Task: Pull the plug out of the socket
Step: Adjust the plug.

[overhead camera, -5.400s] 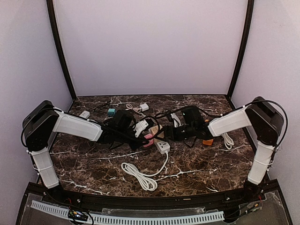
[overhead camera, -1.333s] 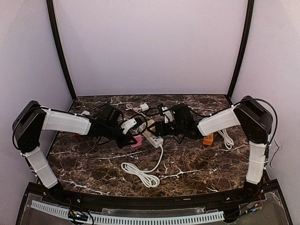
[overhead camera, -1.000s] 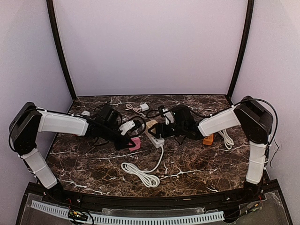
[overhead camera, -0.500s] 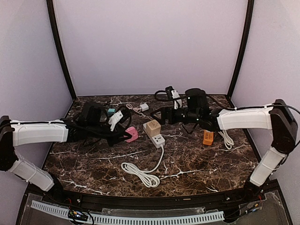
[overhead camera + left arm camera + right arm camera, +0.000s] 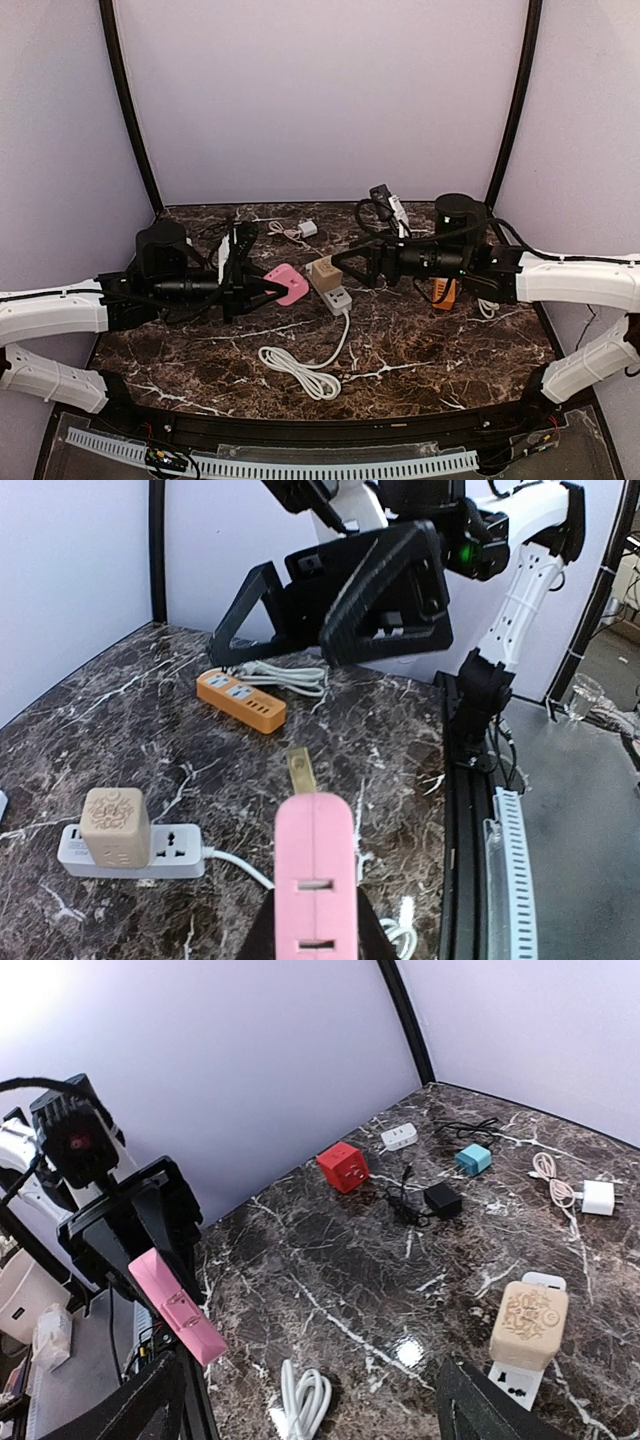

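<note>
Left gripper (image 5: 258,290) is clamped on the pink plug (image 5: 286,284), which is held off the table (image 5: 190,350), left of the white power strip (image 5: 339,298) and apart from it, brass prong aimed at the other arm. Right gripper (image 5: 345,268) hangs above the strip's back end with its fingers spread wide and nothing between them. A beige adapter (image 5: 324,272) sits plugged into the strip. The strip's white cord (image 5: 300,365) coils near the front edge, with bare marble on both sides of it. An orange power strip (image 5: 443,294) lies by the right edge, under the right arm. Small stuff hugs the back-left corner (red cube (image 5: 343,1167), teal cube (image 5: 474,1158), black adapter (image 5: 441,1198)), with a white charger (image 5: 307,228) near the back wall.
</note>
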You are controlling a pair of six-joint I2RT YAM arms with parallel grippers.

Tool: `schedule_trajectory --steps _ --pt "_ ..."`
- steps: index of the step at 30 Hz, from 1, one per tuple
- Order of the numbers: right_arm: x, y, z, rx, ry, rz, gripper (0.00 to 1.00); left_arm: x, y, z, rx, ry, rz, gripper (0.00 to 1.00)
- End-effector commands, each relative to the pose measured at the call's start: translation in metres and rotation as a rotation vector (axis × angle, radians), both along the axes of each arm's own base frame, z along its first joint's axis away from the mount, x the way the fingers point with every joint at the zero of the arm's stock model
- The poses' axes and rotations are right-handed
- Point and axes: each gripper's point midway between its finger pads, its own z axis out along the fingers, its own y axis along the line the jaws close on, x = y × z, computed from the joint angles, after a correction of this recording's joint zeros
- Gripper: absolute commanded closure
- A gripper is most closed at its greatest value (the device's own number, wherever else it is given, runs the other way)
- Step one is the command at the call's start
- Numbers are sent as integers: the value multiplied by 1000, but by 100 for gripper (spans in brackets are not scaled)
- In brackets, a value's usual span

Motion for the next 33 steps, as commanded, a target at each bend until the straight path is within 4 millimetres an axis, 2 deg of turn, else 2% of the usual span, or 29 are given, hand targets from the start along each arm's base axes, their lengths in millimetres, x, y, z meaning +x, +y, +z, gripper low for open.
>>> schedule_trajectory --steps 1,6,12,16,27,33 --pt "-31 5 11 25 -35 81 14 -13 -1 41 -130 5 -34 99" --pt "-44 20 17 50 -36 148 14 -17 -4 50 -156 10 -55 99" --pt "-48 34 27 89 -32 195 15 -25 -11 56 -185 50 -114 99" --pt "-50 39 41 143 -33 220 15 -30 -12 68 -245 43 -148 99" --pt "-58 46 80 291 -45 294 14 -37 -13 85 -328 51 -182 99" --pt "-58 52 91 319 -51 319 15 -40 -15 91 -371 66 -203 99"
